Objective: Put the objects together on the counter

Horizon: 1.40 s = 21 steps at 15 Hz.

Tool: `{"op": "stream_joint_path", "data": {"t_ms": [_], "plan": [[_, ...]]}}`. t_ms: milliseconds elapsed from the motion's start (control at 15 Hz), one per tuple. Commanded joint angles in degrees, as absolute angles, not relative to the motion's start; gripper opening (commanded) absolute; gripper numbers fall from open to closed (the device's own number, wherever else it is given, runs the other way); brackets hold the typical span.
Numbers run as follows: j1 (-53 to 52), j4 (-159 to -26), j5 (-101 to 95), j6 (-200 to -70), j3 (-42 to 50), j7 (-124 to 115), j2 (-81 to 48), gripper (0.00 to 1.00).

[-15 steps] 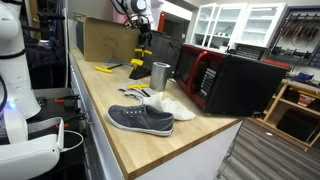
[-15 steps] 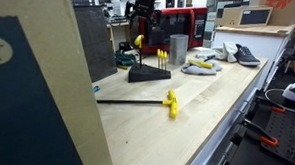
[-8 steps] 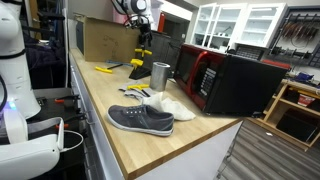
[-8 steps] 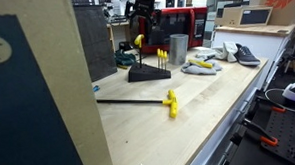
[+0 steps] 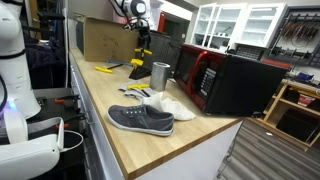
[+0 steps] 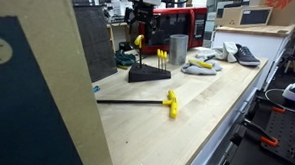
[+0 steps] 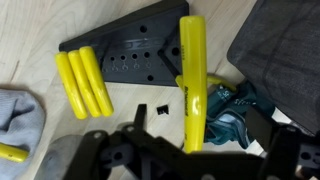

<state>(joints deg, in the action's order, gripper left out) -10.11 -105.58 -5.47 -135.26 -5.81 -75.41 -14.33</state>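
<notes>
Yellow-handled tool (image 7: 193,70) stands below the open gripper (image 5: 143,41), in the black rack (image 7: 125,50) at the far end of the counter (image 5: 115,145). From where I stand it looks light and stiff. The handle seems smooth hard plastic, apt to swivel in a narrow pinch, so mid-handle is the sensible grip. Three more yellow handles (image 7: 82,85) stand upright in the rack. Farther along are a metal cup (image 5: 161,74) and a grey shoe (image 5: 140,120).

The fingertips show, spread apart, well above the wrist view's bottom edge. The tool's shaft runs down into the rack, and the teal bundle (image 7: 228,112) beside it I can't identify.
</notes>
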Motion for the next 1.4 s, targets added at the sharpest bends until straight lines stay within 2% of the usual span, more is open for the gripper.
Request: {"op": "stream_joint_path", "data": {"t_ms": [0,133,200,267,867,933,1067,1333], "plan": [[-10.66,-104.22,-2.66,-134.42,-5.83,-73.02,-15.62,1.00],[-10.78,-103.87,-1.74,-134.39,-5.94,-72.68,-16.22,1.00],[-10.86,-103.69,-1.39,-134.14,-5.95,-72.00,-16.43,0.75],[-11.00,-103.65,-1.20,-133.80,-5.82,-71.67,-16.49,0.74],[-10.97,-102.86,1.33,-130.84,-6.44,-68.23,-16.91,0.05],[-11.07,-102.25,2.02,-128.96,-6.57,-67.53,-16.93,0.01],[-11.53,-100.50,2.47,-125.21,-6.73,-66.93,-17.13,0.05],[-12.59,-97.81,1.76,-120.63,-6.79,-68.01,-18.03,0.05]]}}
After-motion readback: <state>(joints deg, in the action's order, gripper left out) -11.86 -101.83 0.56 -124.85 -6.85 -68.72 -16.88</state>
